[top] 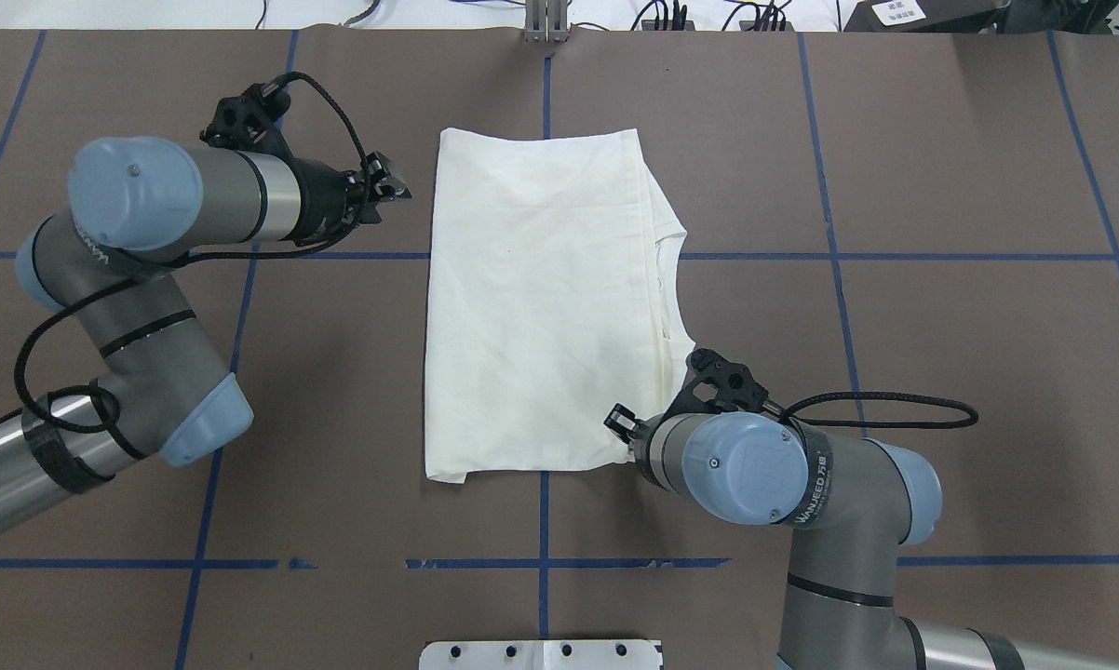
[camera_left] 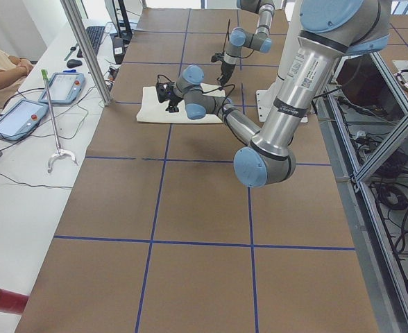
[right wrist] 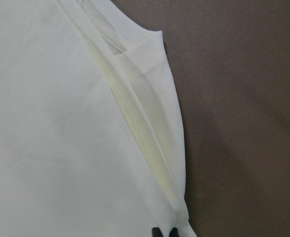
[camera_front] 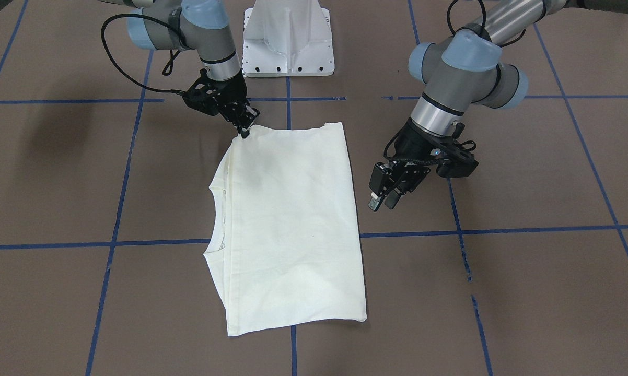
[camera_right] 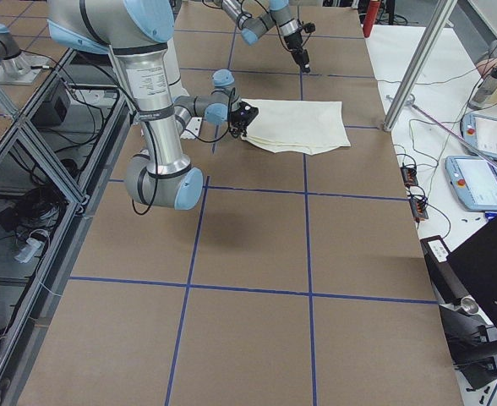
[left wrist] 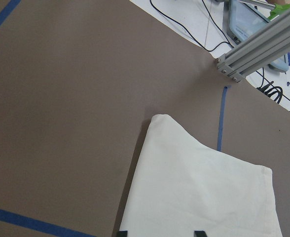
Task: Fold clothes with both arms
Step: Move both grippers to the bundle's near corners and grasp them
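Observation:
The cream-white shirt [camera_front: 293, 219] lies folded into a long rectangle on the brown table. Its plain side is up and the print is hidden. The neck opening [top: 673, 279] faces my right side. My right gripper [camera_front: 244, 130] is down at the shirt's near corner on the collar side [top: 620, 428]. In the right wrist view [right wrist: 164, 232] its tips stand close together, shut on the layered cloth edge [right wrist: 150, 148]. My left gripper [camera_front: 383, 201] is open and empty, hovering just off the shirt's other long edge [top: 390, 191]. The left wrist view shows the shirt's far corner [left wrist: 199, 187] ahead of its spread tips.
The white pedestal base [camera_front: 288, 42] stands behind the shirt on the robot's side. Blue tape lines [top: 764, 256] grid the table. An aluminium post [left wrist: 263, 39] stands at the far edge. Teach pendants [camera_right: 489, 135] and cables lie on the operators' white bench.

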You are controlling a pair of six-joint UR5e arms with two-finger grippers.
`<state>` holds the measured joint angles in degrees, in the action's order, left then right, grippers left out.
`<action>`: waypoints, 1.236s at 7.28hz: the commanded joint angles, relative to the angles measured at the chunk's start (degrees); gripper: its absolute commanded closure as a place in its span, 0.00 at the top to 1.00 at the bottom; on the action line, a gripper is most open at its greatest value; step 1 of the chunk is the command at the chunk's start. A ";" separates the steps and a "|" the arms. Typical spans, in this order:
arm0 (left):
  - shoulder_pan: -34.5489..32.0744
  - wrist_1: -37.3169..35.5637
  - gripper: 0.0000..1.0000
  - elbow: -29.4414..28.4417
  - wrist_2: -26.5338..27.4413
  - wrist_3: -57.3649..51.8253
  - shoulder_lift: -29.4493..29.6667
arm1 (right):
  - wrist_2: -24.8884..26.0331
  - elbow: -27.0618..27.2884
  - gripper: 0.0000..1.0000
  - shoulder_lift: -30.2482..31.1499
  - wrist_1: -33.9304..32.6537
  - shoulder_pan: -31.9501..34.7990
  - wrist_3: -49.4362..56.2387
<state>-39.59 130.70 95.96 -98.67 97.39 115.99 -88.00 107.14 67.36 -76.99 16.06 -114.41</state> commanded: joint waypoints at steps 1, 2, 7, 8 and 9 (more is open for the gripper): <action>9.65 -3.66 0.55 9.80 4.07 12.07 -6.79 | -0.24 0.79 0.00 0.59 0.00 -0.07 0.06; 15.62 -8.40 0.59 11.69 9.49 15.69 -7.70 | -0.42 1.14 0.00 0.50 0.00 -0.07 0.06; 26.03 -13.72 0.61 10.83 14.01 27.42 -8.41 | -0.60 1.93 0.00 0.67 0.00 0.02 0.33; 26.14 -14.24 0.61 10.83 14.12 27.50 -8.33 | -0.60 1.93 0.00 0.58 0.00 0.02 0.33; 26.40 -14.51 0.61 10.83 14.12 27.77 -8.33 | -0.68 1.93 0.00 0.67 0.00 0.02 0.33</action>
<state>-13.82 116.61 106.88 -84.87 124.89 107.76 -88.61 109.08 67.98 -76.99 16.08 -114.08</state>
